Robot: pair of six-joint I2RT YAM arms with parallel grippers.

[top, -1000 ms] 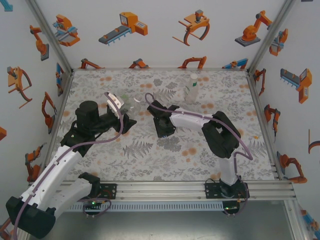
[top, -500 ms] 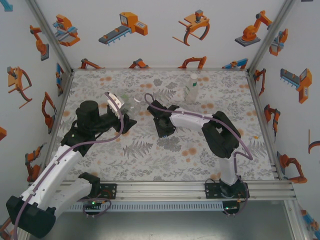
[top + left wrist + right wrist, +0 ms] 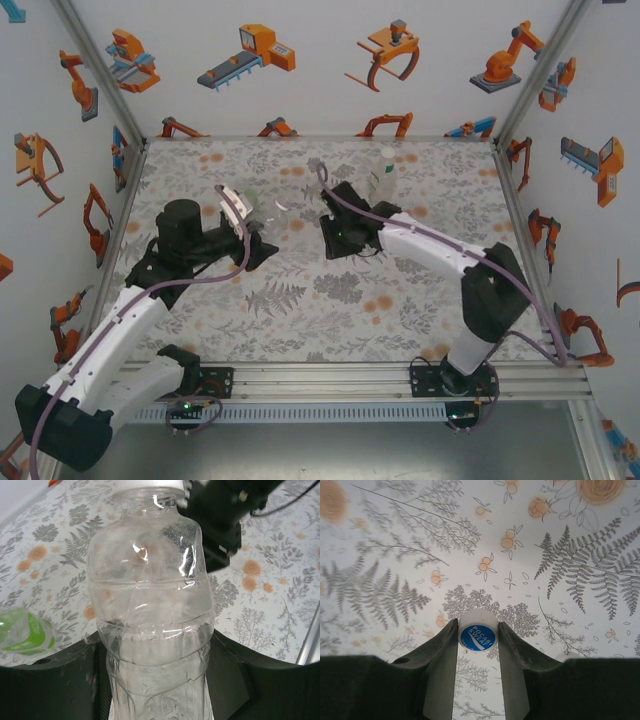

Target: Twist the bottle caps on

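My right gripper [image 3: 477, 629] is pinched together on a white cap [image 3: 478, 638]. Its blue printed top faces the wrist camera, and the fingertips hold it by the rim alone, above the floral table [image 3: 395, 555]. That's a thin hold, so I reckon any sideways knock against the neck could tip the cap or flick it out.

My left gripper [image 3: 159, 682] is clamped round the lower body of the clear bottle [image 3: 150, 605], with the neck pointing toward the right gripper's dark body just beyond it. The walls look thin and dented. My worry is that the bottle twists or squashes in the jaws once torque goes in, or that the cap goes on crooked and cross-threads. There's white at the mouth, and I can't tell whether that's a neck ring or a cap.

I see no liquid in the clear bottle. The green bottle [image 3: 25, 630] sits just beside it, contents unclear. The labelled bottle [image 3: 385, 172] stands well apart at the far side and looks empty.
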